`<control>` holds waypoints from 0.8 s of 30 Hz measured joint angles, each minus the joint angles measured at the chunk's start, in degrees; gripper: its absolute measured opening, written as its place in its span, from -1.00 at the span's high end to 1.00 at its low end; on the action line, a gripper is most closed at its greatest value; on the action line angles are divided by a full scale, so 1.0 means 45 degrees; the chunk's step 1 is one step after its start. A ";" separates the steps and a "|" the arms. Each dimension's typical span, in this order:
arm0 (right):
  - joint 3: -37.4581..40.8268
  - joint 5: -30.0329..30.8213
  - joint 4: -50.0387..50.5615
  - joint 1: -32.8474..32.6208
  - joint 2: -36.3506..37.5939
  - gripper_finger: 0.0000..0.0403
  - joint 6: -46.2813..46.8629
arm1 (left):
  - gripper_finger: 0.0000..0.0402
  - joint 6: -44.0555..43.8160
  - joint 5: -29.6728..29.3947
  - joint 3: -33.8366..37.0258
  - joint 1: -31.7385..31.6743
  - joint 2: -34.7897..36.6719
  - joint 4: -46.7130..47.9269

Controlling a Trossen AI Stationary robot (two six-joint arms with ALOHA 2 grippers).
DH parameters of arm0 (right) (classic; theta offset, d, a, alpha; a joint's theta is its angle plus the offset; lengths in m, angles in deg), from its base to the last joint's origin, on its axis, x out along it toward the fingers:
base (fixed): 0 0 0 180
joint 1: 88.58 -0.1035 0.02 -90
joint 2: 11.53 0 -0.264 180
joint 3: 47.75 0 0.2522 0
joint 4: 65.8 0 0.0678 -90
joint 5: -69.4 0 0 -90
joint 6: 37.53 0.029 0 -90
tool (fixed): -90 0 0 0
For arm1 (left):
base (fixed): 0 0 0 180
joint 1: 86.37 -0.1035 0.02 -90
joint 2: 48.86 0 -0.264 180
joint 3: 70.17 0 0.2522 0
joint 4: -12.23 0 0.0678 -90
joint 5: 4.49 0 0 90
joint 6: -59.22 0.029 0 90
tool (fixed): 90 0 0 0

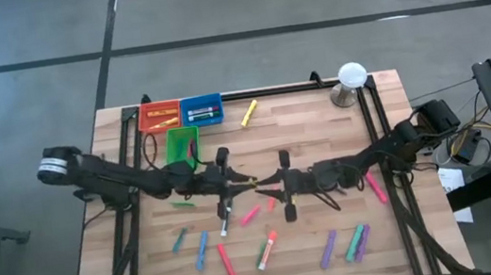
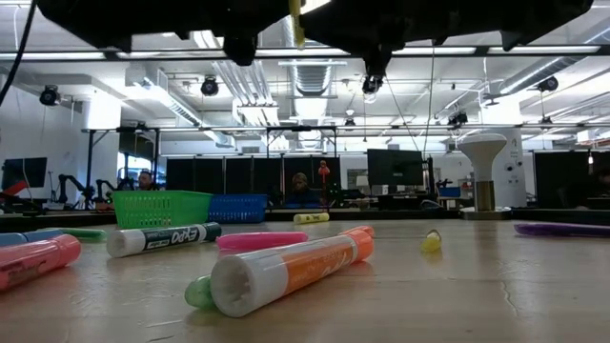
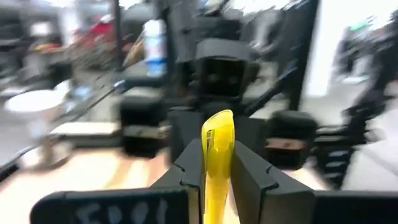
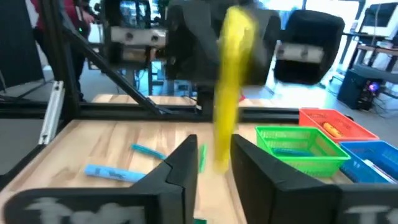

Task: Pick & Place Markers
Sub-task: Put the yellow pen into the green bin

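A yellow marker (image 3: 217,134) hangs roughly upright above the table's middle, where my two arms meet (image 1: 256,183). My left gripper (image 3: 217,155) is shut on it. My right gripper (image 4: 214,165) faces it from the right, open. Its fingers stand on either side of the marker's lower end (image 4: 219,158) with a gap on each side. In the low view the marker (image 2: 297,24) shows below the dark grippers, high above the tabletop. Several other markers lie flat on the wood: pink (image 1: 251,215), orange-white (image 1: 267,249), purple (image 1: 328,248), green (image 1: 354,242) and yellow (image 1: 249,112). My left gripper pinches the yellow marker's barrel (image 3: 217,165) between its two fingers (image 3: 189,158). The fingers come level from the table's left. The marker's rounded end (image 3: 217,118) sticks out past the fingertips. The marker is lifted clear of the table, nearly upright.
A red bin (image 1: 159,116), a blue bin (image 1: 202,111) and a green bin (image 1: 182,146) stand at the far left, with markers in all three. A white mushroom-shaped lamp (image 1: 352,81) stands at the far right. Black frame rails (image 1: 383,138) run along the table's sides.
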State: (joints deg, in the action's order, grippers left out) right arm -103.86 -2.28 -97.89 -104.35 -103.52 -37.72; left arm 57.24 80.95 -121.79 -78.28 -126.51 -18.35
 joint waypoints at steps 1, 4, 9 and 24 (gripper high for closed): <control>-0.0004 0.0006 0.0182 0.0000 0.0000 0.51 0.0005 | 0.78 0.0018 -0.0597 -0.0129 -0.0022 0.0421 0.1051; 0.0001 0.0156 0.1038 -0.0039 -0.0005 0.41 0.0080 | 0.78 -0.0053 -0.2652 -0.0760 -0.0200 0.1805 0.4829; 0.0035 0.0307 0.2237 0.0005 -0.0005 0.35 0.0732 | 0.78 -0.1643 -0.6482 -0.2004 -0.1240 0.3661 1.2253; 0.0088 0.0265 0.2810 -0.0024 -0.0005 0.50 0.0949 | 0.78 -0.2909 -0.3985 -0.1028 -0.7609 0.3426 1.6776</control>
State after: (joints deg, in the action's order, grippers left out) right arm -103.47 -1.09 -85.25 -104.46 -103.54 -33.44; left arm 44.15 63.02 -126.41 -112.52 -111.09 57.14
